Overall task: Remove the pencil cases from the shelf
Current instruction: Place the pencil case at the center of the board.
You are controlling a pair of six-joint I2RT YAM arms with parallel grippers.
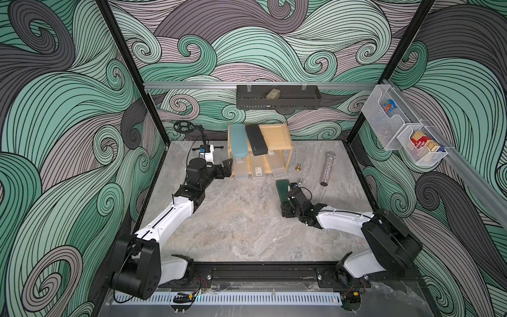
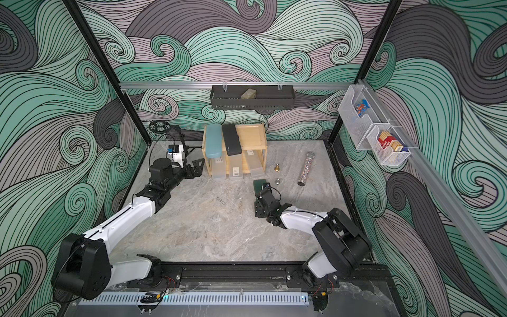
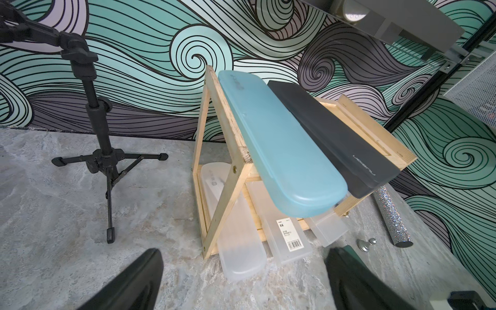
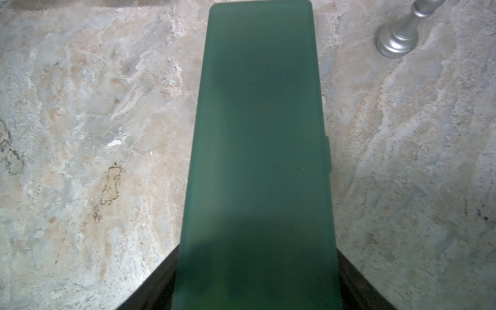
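shelf point(image 1: 275, 138): teal case point(image 1: 238, 142), black case point(image 1: 255, 140) overhang top tier; three frosted cases point(image 1: 258, 168) on lower | green case point(image 4: 257, 134) on table point(image 1: 247, 225), between right gripper point(image 4: 257, 263) jaws; clamped or slack unclear | left gripper point(image 1: 227, 168) jaws spread, empty | cases likely light, rigid, slick; pinch across width at overhanging end

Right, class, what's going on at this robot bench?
The robot is clearing the wooden shelf. The right end effector is open around the dark green case, low over the table in front of it. The left end effector hangs open beside the shelf's lower tier. The teal case and black case lie on top; three frosted cases below.
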